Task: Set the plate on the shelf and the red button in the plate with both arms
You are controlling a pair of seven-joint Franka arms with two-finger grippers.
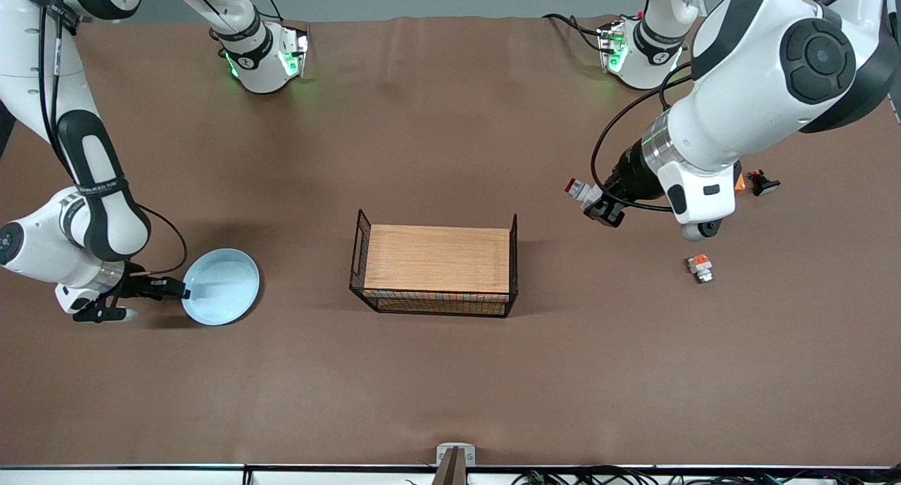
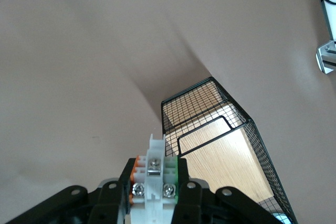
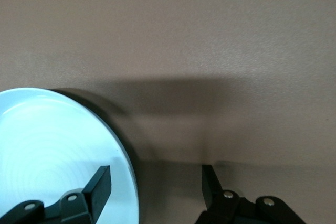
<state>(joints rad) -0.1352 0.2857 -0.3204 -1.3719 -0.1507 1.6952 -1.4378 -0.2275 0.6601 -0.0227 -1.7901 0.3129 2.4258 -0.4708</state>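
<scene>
The pale blue plate lies on the table toward the right arm's end, level with the rack's near edge. My right gripper is low at its rim and open. In the right wrist view one finger is over the plate and the other stands outside the rim, the right gripper straddling the edge. My left gripper is shut on the red button, over bare table between the rack and the left arm's end. The left wrist view shows the button clamped in the left gripper.
A wire rack with a wooden top stands mid-table, also seen in the left wrist view as the rack. Near the left arm's end lie a small piece with an orange-red block, an orange box and a black piece.
</scene>
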